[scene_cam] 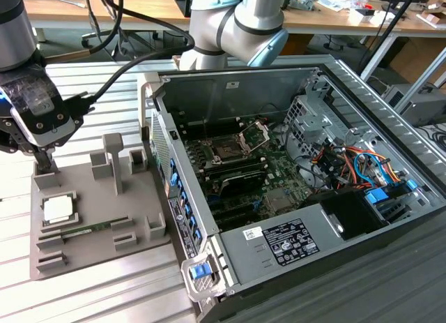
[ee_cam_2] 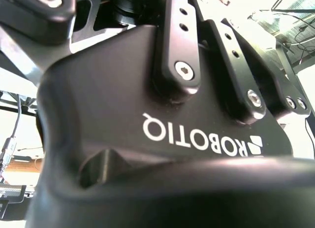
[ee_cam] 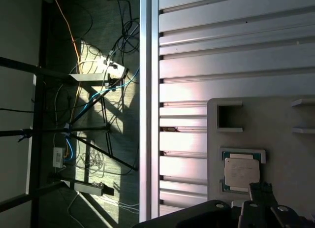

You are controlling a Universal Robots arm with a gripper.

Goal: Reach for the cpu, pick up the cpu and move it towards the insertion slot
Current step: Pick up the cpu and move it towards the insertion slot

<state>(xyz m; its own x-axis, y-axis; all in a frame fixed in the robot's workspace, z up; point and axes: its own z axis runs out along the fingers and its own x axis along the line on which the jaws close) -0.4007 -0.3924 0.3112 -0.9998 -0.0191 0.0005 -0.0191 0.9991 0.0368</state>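
Observation:
The cpu (scene_cam: pixel 58 209) is a small pale square chip lying flat in a recess at the near left of the grey tray (scene_cam: pixel 104 253). My gripper (scene_cam: pixel 45 161) hangs over the tray's far left corner, a short way behind the cpu and above it, with nothing in it. In the first wrist view the cpu (ee_cam: pixel 241 172) lies in its green-edged recess of the tray (ee_cam: pixel 275 119), close to the dark gripper parts. The insertion slot (scene_cam: pixel 227 151), a dark square socket with a raised metal bracket, sits on the motherboard inside the open case, near the exterior view's middle.
The open computer case (scene_cam: pixel 293 197) stands right of the tray, its side wall (scene_cam: pixel 174 190) between them. Upright posts (scene_cam: pixel 113 162) rise from the tray, and a green memory stick (scene_cam: pixel 83 230) lies in it. The slatted table's edge (ee_cam: pixel 147 110) drops to a cabled floor.

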